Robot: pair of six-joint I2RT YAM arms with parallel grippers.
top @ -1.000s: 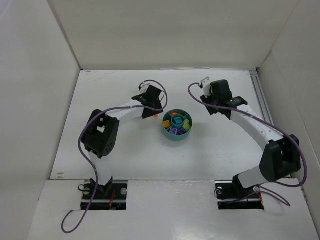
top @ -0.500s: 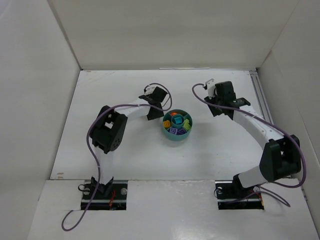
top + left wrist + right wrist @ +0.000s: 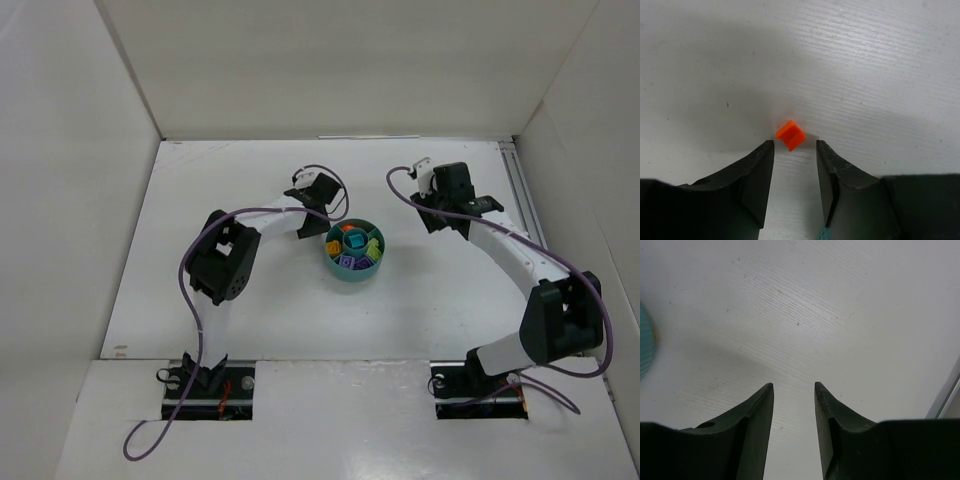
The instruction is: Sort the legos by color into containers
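One small orange lego (image 3: 791, 135) lies on the white table just beyond my left gripper's (image 3: 794, 142) fingertips, in line with the gap between them. The jaws stand open and do not touch it. In the top view the left gripper (image 3: 312, 212) is close beside the left rim of the round teal dish (image 3: 354, 272), and the orange lego is hidden under it. The dish holds orange (image 3: 352, 231), teal (image 3: 355, 243), lime green (image 3: 372, 244) and purple (image 3: 348, 262) pieces in separate sections. My right gripper (image 3: 793, 384) is open and empty over bare table, to the right of the dish (image 3: 442, 192).
White walls enclose the table on three sides. A metal rail (image 3: 515, 185) runs along the table's right edge. The dish's teal rim (image 3: 644, 340) shows at the left edge of the right wrist view.
My left gripper has moved right toward the dish and now covers the orange lego in the top view. The right gripper has shifted slightly right.
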